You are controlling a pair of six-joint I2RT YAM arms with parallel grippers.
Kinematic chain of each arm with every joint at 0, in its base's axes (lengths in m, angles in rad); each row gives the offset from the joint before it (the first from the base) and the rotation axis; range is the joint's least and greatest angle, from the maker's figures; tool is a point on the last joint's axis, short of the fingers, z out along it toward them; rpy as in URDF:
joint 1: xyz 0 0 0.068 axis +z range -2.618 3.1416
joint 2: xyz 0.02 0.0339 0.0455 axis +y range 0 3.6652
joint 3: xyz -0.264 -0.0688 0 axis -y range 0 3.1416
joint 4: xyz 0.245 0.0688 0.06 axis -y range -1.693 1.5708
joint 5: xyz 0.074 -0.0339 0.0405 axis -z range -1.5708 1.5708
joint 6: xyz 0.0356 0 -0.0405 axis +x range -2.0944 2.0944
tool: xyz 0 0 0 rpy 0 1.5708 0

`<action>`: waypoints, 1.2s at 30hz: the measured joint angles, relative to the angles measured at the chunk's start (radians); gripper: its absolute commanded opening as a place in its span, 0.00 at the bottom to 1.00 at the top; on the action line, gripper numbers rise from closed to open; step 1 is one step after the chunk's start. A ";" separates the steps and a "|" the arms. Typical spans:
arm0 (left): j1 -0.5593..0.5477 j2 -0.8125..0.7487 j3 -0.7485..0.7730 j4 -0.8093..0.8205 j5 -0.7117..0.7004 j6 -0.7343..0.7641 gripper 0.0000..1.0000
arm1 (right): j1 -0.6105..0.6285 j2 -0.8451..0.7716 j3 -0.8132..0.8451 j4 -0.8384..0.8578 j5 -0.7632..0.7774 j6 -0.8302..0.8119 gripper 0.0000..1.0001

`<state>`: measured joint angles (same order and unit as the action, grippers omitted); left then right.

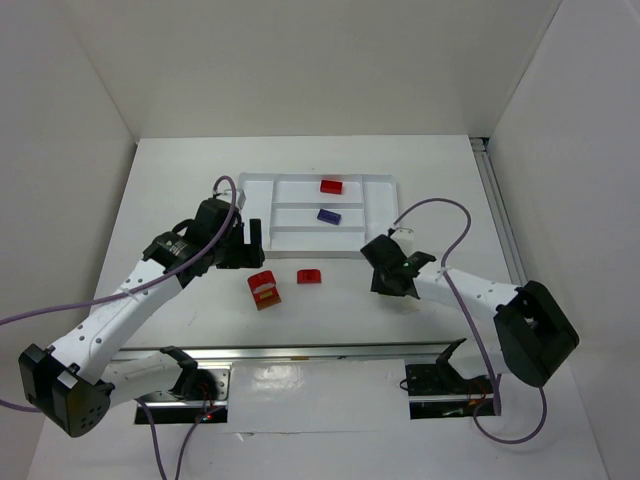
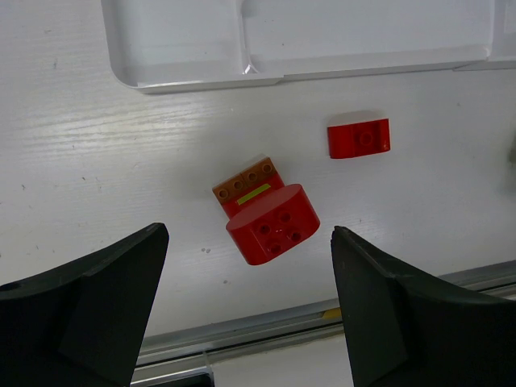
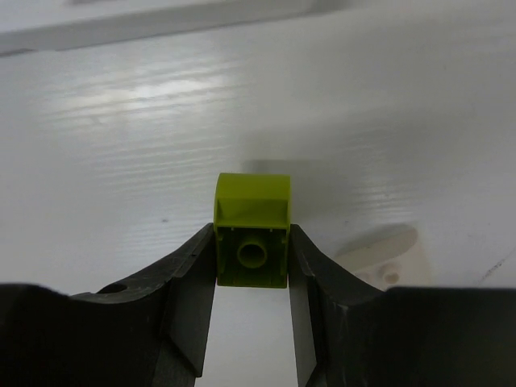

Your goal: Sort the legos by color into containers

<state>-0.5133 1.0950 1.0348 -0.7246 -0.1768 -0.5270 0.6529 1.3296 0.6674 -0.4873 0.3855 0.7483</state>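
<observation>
One lime green lego (image 3: 251, 211) clamped in right pincer (image 3: 251, 242), left pincer (image 2: 247, 234) wide open over red lego (image 2: 272, 226)

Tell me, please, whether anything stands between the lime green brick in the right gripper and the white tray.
Nothing visible does: only bare table separates the lime green brick, held by the right gripper, from the tray.

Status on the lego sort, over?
Right gripper shut on lime brick. Left gripper open above red brick and orange-brown brick. Cream brick beside right gripper; nothing between it and the tray.
</observation>
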 measured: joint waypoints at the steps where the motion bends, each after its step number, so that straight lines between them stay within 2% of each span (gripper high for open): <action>1: 0.000 0.000 0.000 0.000 0.000 -0.001 0.93 | 0.016 -0.004 0.021 -0.015 0.014 0.003 0.34; 5: 0.000 0.000 0.000 0.000 0.000 -0.001 0.89 | 0.044 -0.056 0.119 -0.032 0.073 -0.006 0.35; 8: 0.000 0.000 0.000 -0.005 -0.005 0.000 0.89 | 0.011 -0.060 0.212 -0.021 0.106 -0.053 0.35; 11: 0.000 0.000 0.000 -0.015 -0.014 0.000 0.89 | -0.086 0.023 0.341 0.017 0.114 -0.114 0.35; 17: 0.000 -0.019 0.000 -0.028 -0.029 0.000 0.90 | -0.246 0.310 0.526 0.116 0.081 -0.212 0.36; 18: -0.001 -0.022 0.000 -0.030 -0.031 0.000 0.90 | -0.257 0.359 0.549 0.123 0.080 -0.222 0.39; 19: -0.003 -0.023 0.000 -0.031 -0.032 0.000 0.90 | -0.263 0.396 0.570 0.127 0.080 -0.229 0.59; 20: -0.005 -0.023 0.000 -0.031 -0.034 0.000 0.90 | -0.270 0.436 0.590 0.130 0.077 -0.232 0.72; 21: -0.008 -0.023 0.000 -0.031 -0.035 0.000 0.90 | -0.277 0.467 0.605 0.133 0.077 -0.238 0.79; 23: -0.010 -0.023 0.000 -0.031 -0.034 -0.001 0.90 | -0.282 0.509 0.626 0.136 0.076 -0.256 0.90; 25: -0.010 -0.021 0.000 -0.031 -0.035 0.000 0.92 | -0.285 0.519 0.630 0.135 0.074 -0.271 0.92; 29: -0.010 -0.021 0.000 -0.031 -0.035 0.000 0.92 | -0.284 0.423 0.566 0.146 0.073 -0.273 0.85; 33: -0.010 -0.021 0.000 -0.032 -0.035 0.000 0.92 | -0.284 0.146 0.375 0.119 0.061 -0.209 0.85; 36: -0.010 -0.022 0.000 -0.033 -0.035 0.000 0.92 | -0.275 -0.073 0.206 0.074 0.037 -0.119 0.81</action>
<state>-0.5228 1.0729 1.0348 -0.7574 -0.2123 -0.5274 0.3779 1.2564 0.8734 -0.4129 0.4225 0.6296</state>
